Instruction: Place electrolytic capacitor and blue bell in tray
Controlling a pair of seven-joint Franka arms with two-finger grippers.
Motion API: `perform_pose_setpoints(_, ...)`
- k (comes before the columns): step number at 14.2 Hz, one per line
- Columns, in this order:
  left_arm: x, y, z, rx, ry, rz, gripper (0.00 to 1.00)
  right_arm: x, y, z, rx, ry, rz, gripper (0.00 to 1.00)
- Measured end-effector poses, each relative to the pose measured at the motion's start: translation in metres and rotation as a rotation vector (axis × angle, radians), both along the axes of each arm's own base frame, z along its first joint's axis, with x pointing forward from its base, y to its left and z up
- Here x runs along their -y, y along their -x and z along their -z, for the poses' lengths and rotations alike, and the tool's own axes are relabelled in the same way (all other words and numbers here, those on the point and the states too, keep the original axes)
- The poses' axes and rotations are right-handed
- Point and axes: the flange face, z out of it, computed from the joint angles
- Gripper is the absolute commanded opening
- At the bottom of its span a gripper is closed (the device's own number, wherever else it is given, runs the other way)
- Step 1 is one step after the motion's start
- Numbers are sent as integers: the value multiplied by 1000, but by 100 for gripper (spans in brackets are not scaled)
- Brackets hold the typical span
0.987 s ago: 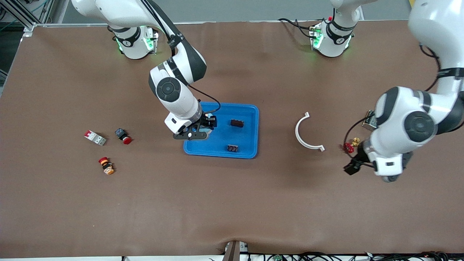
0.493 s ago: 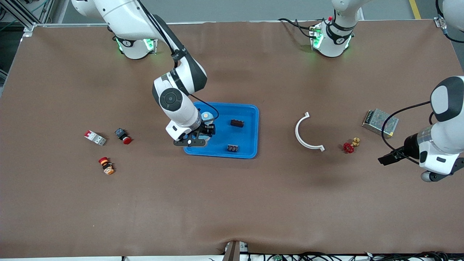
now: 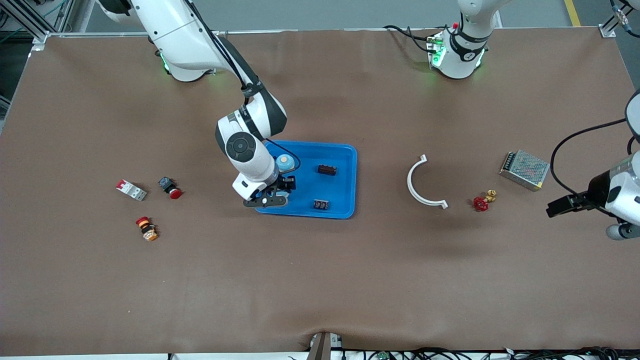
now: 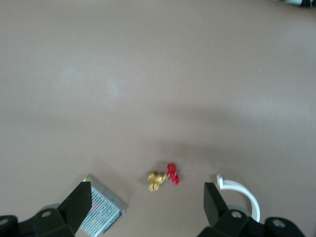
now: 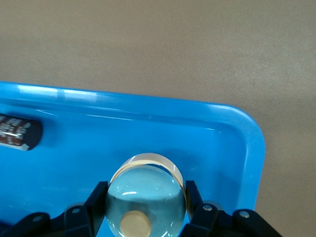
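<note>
Over the blue tray [image 3: 345, 180], right pincer [image 5: 145, 207] clamped on the blue bell [image 5: 146, 195]; left pincer [image 4: 148, 205] spread apart above the table [image 3: 320, 280], still moving.

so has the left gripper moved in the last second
Yes. The left gripper has swung away from the red valve handle toward the left arm's end of the table, uncovering the metal mesh box.

Clock as the front view shows it. In the blue rectangular plastic tray [image 3: 345, 150]:
- light blue domed bell [image 3: 285, 161] at 10 o'clock
- dark cylindrical capacitor [image 3: 327, 170] near centre
- small dark block [image 3: 321, 204] at 6

Toward 3, going outward:
- white plastic half-ring [image 3: 417, 187]
- red-handled brass valve [image 3: 481, 202]
- metal mesh box [image 3: 524, 170]

Toward 9:
- red-capped push button [image 3: 170, 188]
- red-and-white breaker [image 3: 131, 190]
- orange-red button [image 3: 146, 229]
</note>
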Motion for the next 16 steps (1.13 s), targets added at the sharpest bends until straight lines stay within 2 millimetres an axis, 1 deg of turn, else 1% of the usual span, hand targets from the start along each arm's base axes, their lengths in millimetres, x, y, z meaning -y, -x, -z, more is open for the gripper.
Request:
perform_pose_setpoints(2,13,12,-15,-35,-17,29,100,1,1,6,-3,4,-7,22)
perform_pose_setpoints(5,25,22,-33,-43,-24,53,100,1,2,11,-7,8,-12,24)
perform_pose_setpoints(6,27,25,-37,-46,-22,59,100,0,3,11,-8,8,-13,30)
perform_pose_setpoints(8,29,30,-47,-40,-28,63,100,0,3,12,-8,9,-13,100)
perform_pose_setpoints(12,37,42,-67,-36,-12,71,100,2,1,12,-8,11,-16,100)
perform_pose_setpoints(14,42,49,-79,-33,-9,83,100,2,1,8,-18,14,-33,100)
perform_pose_setpoints(15,44,52,-83,-37,-12,84,100,1,1,-1,-28,16,-39,100)
perform_pose_setpoints(16,44,56,-88,-38,-10,88,100,0,2,-15,-43,18,-46,100)
